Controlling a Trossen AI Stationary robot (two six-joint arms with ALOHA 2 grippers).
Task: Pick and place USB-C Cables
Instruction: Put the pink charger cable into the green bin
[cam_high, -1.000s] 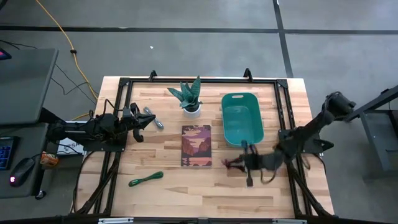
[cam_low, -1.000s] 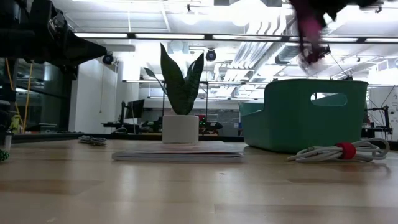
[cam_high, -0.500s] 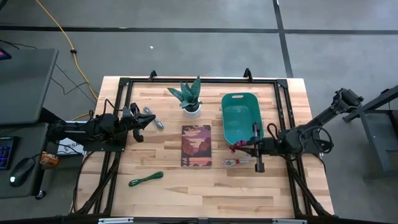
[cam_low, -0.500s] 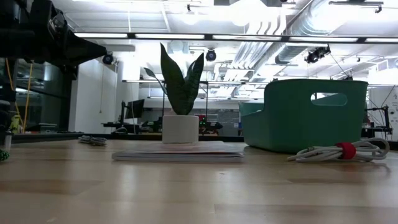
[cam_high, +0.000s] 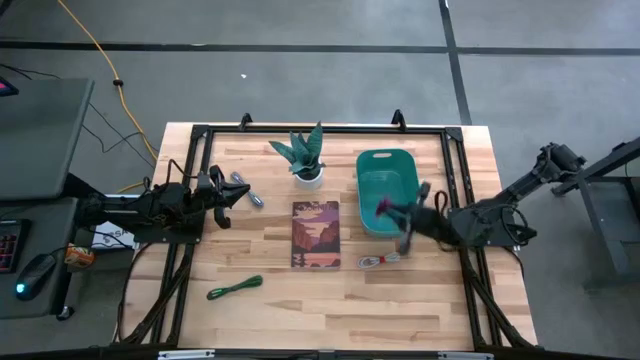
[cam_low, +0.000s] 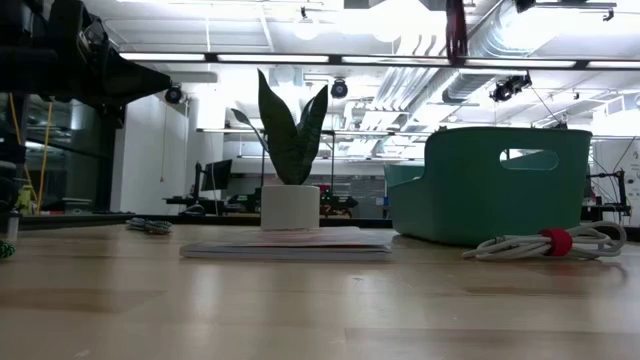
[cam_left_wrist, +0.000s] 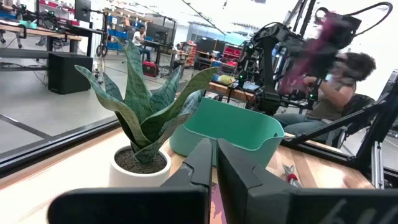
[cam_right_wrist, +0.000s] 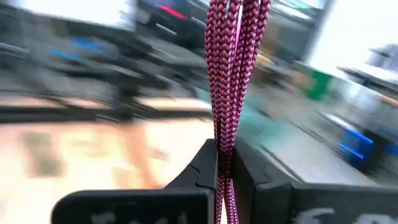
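The right gripper pinched a pink braided cable above the green bin; best to centre it well over the bin before releasing; the left gripper waited near the plant, fingers pressed together.

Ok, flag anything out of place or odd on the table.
Nothing damaged or spilled. Three cables lie loose: a white cable beside the teal bin, a green cable and a grey cable. The right end effector holds a pink braided cable over the bin.
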